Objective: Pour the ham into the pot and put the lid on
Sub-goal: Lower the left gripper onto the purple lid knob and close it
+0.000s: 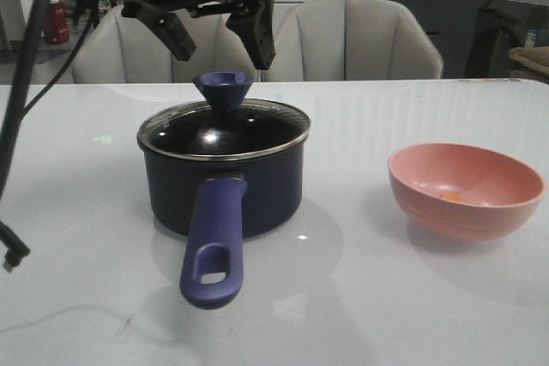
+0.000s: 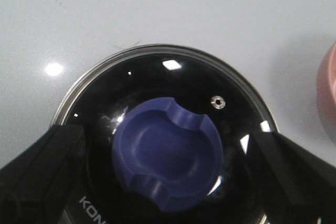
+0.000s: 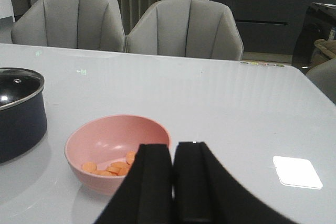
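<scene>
The dark navy pot (image 1: 266,186) stands mid-table, its purple-blue handle (image 1: 214,242) pointing toward the front edge. The glass lid (image 1: 257,130) sits on it, with the blue knob (image 1: 223,87) upright. My left gripper (image 1: 219,45) hangs open just above the knob, one finger on each side, touching nothing. In the left wrist view the knob (image 2: 168,156) lies between the spread fingers of that gripper (image 2: 167,145). Ham slices (image 3: 107,169) lie in the pink bowl (image 3: 113,135). My right gripper (image 3: 174,150) is shut and empty, just nearer the camera than the bowl.
The pink bowl (image 1: 467,195) stands to the right of the pot, with an orange bit of ham (image 1: 453,197) inside. Grey chairs (image 1: 360,40) line the table's far edge. A black cable (image 1: 17,117) hangs at the left. The pot's edge also shows in the right wrist view (image 3: 18,119).
</scene>
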Robot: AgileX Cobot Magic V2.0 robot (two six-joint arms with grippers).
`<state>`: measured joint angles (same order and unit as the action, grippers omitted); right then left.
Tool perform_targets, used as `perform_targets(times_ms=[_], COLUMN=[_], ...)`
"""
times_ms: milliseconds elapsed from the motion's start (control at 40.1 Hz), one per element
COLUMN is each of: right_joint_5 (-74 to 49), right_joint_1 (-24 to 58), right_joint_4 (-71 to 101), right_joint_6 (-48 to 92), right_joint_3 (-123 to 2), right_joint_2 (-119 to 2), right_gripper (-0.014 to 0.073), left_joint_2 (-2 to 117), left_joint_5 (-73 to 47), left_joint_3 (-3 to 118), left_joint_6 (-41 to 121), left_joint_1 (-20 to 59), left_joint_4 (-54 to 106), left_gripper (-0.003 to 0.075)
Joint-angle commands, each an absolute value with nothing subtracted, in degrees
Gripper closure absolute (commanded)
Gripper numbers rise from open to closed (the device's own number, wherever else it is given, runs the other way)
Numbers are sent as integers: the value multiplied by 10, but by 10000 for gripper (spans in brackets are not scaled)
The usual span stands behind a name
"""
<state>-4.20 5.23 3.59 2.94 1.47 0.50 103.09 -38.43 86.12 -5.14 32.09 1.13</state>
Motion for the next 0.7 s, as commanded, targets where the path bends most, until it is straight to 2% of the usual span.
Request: perform_targets(times_ms=[0,673], right_joint_5=[6,6], right_joint_1=[48,48], right_joint_4=[32,32], right_joint_6=[30,30], right_joint_3=[21,21], right_joint_2=[16,16], right_gripper=[439,439], left_joint_2=[1011,1040], left_joint_5=[-368,-369], left_joint_3=[883,886], left_joint_6=[-58,-58], left_joint_1=[315,315], left_joint_4=[25,27], left_gripper=[71,71])
